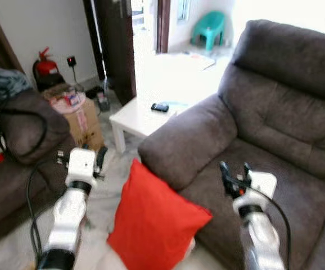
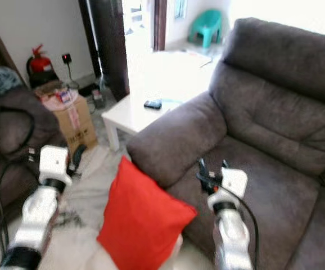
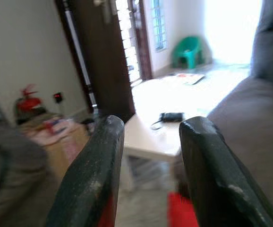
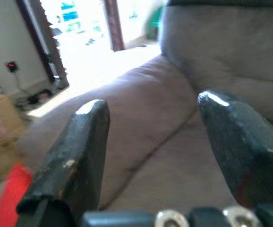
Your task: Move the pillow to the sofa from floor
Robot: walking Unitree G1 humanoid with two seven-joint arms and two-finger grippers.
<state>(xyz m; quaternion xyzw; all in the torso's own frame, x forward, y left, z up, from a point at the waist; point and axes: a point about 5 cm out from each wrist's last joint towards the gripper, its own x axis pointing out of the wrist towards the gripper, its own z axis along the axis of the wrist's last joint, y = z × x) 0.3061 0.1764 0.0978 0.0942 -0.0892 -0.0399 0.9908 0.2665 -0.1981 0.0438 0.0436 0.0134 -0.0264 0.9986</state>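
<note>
No text, label or number is sharp enough to read anywhere.

I am looking down at a pillow (image 1: pixel 154 222) standing on the floor (image 1: pixel 103 225), leaning against the front of the sofa (image 1: pixel 275 129) just below its armrest (image 1: pixel 188 140). My left gripper (image 1: pixel 102 158) is hanging to the pillow's left, apart from it; my right gripper (image 1: pixel 233 174) is hovering over the sofa seat. Behind the armrest a low table (image 1: pixel 140 119) is carrying a phone (image 1: pixel 159 107). A cardboard box (image 1: pixel 84 121) is sitting left of the table, with a fire extinguisher (image 1: pixel 45 66) behind it.
</note>
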